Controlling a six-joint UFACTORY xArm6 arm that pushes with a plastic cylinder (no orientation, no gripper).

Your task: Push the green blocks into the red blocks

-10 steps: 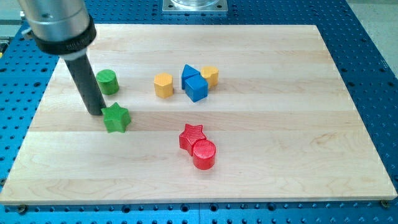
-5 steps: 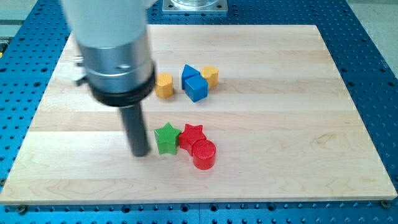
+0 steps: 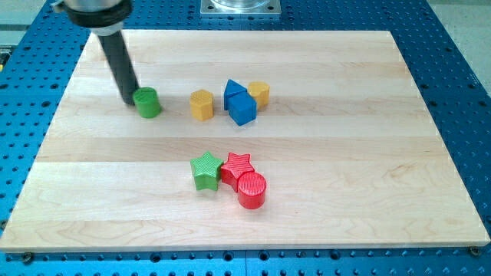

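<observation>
**One green home, one to go**

The green star (image 3: pixel 205 170) touches the red star (image 3: pixel 237 166) beside the red cylinder (image 3: pixel 252 190). The green cylinder (image 3: pixel 147 102) sits well apart, upper left. My tip (image 3: pixel 130 100), a bare rod with no jaws, rests against its left side, placed to shove rightward and down.

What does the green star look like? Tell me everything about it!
The green star is a small chunky block with ridged sides, looking like plastic. It lies flat on the wooden board, points spread out, below the middle towards the view's bottom. Its right side presses against the red star, which sits against the red cylinder. Nothing else touches it. My tip is far off, up by the green cylinder.
</observation>
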